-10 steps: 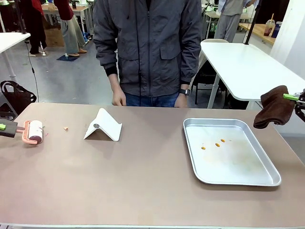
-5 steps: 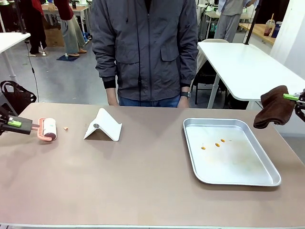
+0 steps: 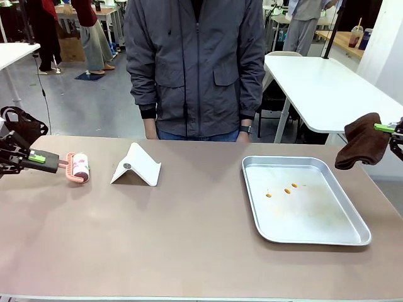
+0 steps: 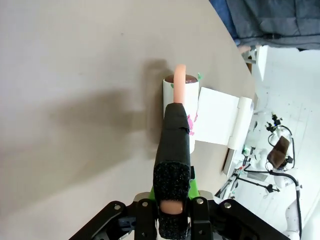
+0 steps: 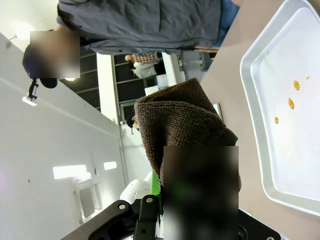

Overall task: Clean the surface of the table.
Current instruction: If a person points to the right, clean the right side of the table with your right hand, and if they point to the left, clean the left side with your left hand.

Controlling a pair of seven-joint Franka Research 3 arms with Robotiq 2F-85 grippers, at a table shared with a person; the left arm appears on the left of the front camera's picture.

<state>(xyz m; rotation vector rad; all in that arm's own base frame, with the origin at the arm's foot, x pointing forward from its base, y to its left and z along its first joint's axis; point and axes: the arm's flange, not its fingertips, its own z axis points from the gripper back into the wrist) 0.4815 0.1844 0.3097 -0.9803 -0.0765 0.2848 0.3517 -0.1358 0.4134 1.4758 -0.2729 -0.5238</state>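
The taupe table [image 3: 189,245] spans the front view. At its far left my left gripper [image 3: 33,157] is shut on the black foam handle [image 4: 172,165] of a pink lint roller [image 3: 80,167], whose roll rests on the tabletop just left of a white folded stand [image 3: 136,166]. In the left wrist view the roller [image 4: 179,107] lies along the table [image 4: 75,75] beside the stand [image 4: 220,122]. Off the table's right edge my right gripper [image 3: 393,129] holds a brown cloth [image 3: 361,142] in the air; the cloth [image 5: 180,125] hangs above the tray's side.
A silver metal tray [image 3: 315,234] with three orange crumbs [image 3: 287,190] lies at the right. A person in a grey jacket [image 3: 195,63] stands at the far edge, hands down. A white table [image 3: 321,88] stands behind at the right.
My left gripper has pushed the lint roller rightward along the table, over the spot where a small crumb lay; that crumb is no longer seen. The right arm and cloth have not moved.
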